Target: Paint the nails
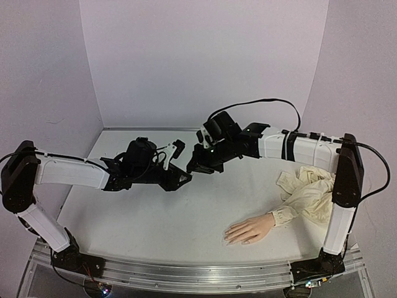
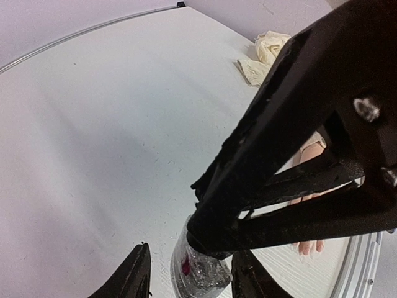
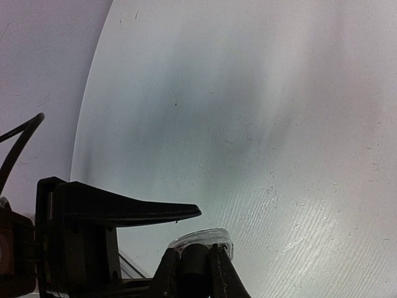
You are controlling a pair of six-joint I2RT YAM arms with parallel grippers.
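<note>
The skin-coloured mannequin hand [image 1: 248, 230] lies palm down near the front right, and its cream sleeve [image 1: 310, 189] trails off to the right. Its nails [image 1: 228, 236] are too small to make out here. The fingertips show in the left wrist view [image 2: 307, 247]. A small clear polish bottle [image 2: 198, 267] with a black cap [image 3: 193, 267] sits between my two grippers at mid-table. My right gripper [image 3: 195, 261] is shut on the cap. My left gripper [image 2: 189, 273] straddles the bottle, with a visible gap on one side. In the top view the left gripper [image 1: 183, 178] and right gripper [image 1: 192, 166] meet and hide the bottle.
The white table [image 1: 155, 217] has a flat white wall behind it and a metal rail [image 1: 198, 276] along its front edge. The bunched cream cloth lies beside the right arm's upright link [image 1: 344, 186]. The mannequin hand lies well to the front right of both grippers.
</note>
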